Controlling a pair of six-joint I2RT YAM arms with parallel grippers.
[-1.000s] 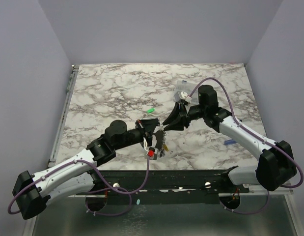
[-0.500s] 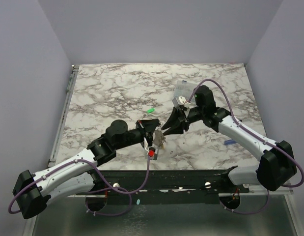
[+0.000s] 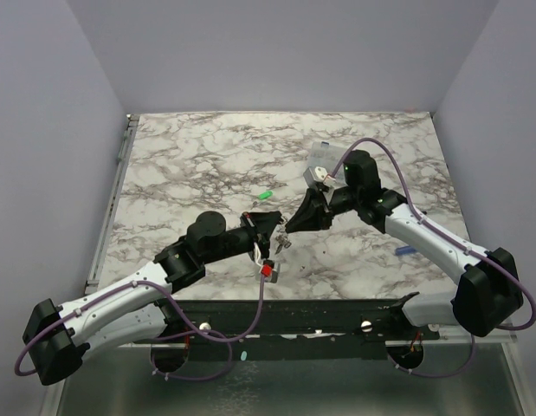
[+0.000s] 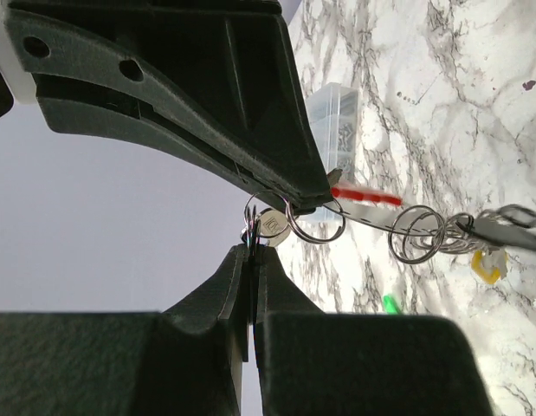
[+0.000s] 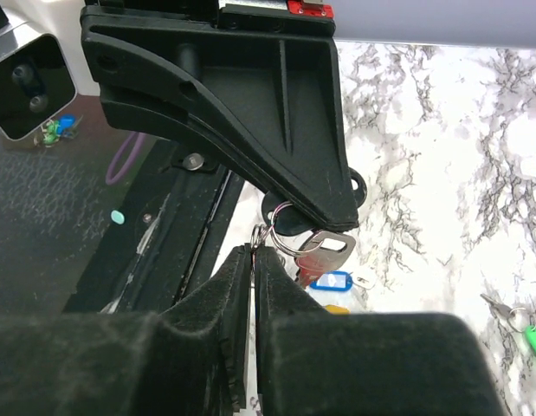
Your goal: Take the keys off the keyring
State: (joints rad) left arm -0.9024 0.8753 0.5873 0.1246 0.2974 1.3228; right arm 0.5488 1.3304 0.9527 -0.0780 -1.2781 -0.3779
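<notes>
My left gripper (image 3: 271, 228) and right gripper (image 3: 290, 225) meet tip to tip above the table's front middle. In the left wrist view my left gripper (image 4: 252, 253) is shut on a thin keyring (image 4: 250, 232) beside a silver key (image 4: 274, 226). More linked rings (image 4: 415, 236) and a yellow tag (image 4: 490, 264) trail off to the right. In the right wrist view my right gripper (image 5: 255, 253) is shut on a wire ring (image 5: 265, 235). A silver key (image 5: 326, 250), a black tag (image 5: 289, 218) and a blue tag (image 5: 328, 282) hang there. The bunch (image 3: 280, 245) dangles between both grippers.
A clear compartment box (image 3: 323, 156) stands at the back right behind the right arm. A green-tagged key (image 3: 268, 195) lies on the marble behind the grippers, also in the right wrist view (image 5: 532, 336). A small blue item (image 3: 404, 251) lies at the right. A red piece hangs with the bunch.
My right gripper has edged left toward the left gripper. The hanging bunch has drawn up shorter between them. The left arm has barely moved.
</notes>
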